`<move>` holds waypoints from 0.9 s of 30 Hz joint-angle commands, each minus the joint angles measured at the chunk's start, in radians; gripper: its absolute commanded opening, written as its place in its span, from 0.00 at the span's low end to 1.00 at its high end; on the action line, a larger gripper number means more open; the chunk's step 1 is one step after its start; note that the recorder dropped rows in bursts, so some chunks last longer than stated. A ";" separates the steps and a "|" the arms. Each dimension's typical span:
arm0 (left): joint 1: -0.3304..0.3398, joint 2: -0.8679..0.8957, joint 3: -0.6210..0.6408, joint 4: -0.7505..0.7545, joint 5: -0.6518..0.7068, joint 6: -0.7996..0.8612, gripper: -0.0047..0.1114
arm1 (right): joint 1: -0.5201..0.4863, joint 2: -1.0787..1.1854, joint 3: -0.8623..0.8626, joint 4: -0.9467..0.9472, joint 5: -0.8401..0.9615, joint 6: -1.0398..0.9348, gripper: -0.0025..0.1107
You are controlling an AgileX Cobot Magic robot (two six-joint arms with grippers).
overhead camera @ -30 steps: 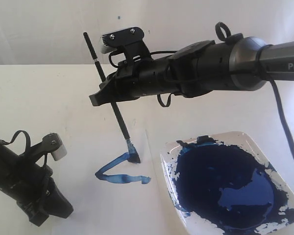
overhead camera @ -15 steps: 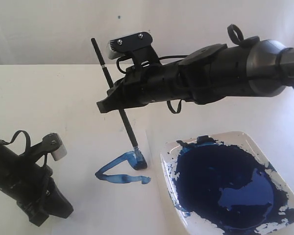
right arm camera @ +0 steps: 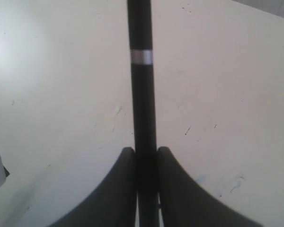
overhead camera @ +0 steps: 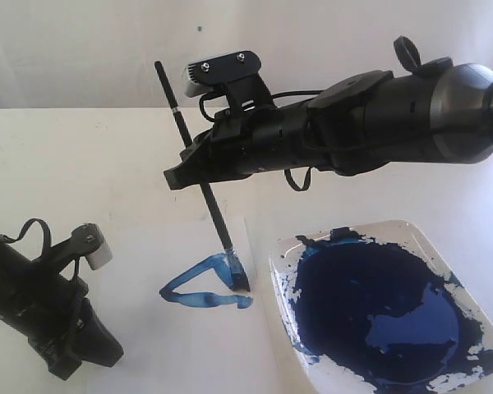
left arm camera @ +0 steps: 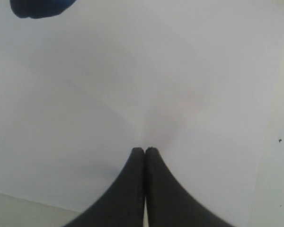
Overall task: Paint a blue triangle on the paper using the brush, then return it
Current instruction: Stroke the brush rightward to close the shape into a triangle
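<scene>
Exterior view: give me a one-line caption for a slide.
The right gripper holds the brush tilted, bristle tip touching the blue triangle on the paper, beside the paint tray.

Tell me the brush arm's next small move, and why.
Probably drag the brush tip on to the bottom stroke's free end. The right end effector is shut on the handle, the bristles touch the paper on the blue triangle's side nearest the paint tray, and a small gap seems open there.
</scene>
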 commanded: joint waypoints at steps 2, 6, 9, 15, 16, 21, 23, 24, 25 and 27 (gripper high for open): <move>-0.002 -0.006 0.006 -0.002 0.031 0.000 0.04 | -0.005 -0.010 0.007 -0.032 0.016 0.034 0.02; -0.002 -0.006 0.006 -0.002 0.031 0.000 0.04 | -0.005 -0.010 0.007 -0.100 0.016 0.096 0.02; -0.002 -0.006 0.006 -0.002 0.031 0.000 0.04 | -0.005 -0.010 0.007 -0.100 0.020 0.101 0.02; -0.002 -0.006 0.006 -0.002 0.031 0.000 0.04 | -0.005 -0.013 0.007 -0.100 0.027 0.101 0.02; -0.002 -0.006 0.006 -0.002 0.031 0.000 0.04 | -0.005 -0.015 0.008 -0.104 0.027 0.101 0.02; -0.002 -0.006 0.006 -0.002 0.033 0.000 0.04 | -0.005 -0.039 0.022 -0.133 0.016 0.117 0.02; -0.002 -0.006 0.006 -0.002 0.033 0.000 0.04 | -0.005 -0.048 0.030 -0.133 0.010 0.117 0.02; -0.002 -0.006 0.006 -0.002 0.033 0.000 0.04 | -0.005 -0.052 0.032 -0.133 0.008 0.117 0.02; -0.002 -0.006 0.006 -0.002 0.033 0.000 0.04 | -0.005 -0.055 0.036 -0.133 0.008 0.117 0.02; -0.002 -0.006 0.006 -0.002 0.033 0.000 0.04 | -0.005 -0.062 0.036 -0.128 0.008 0.119 0.02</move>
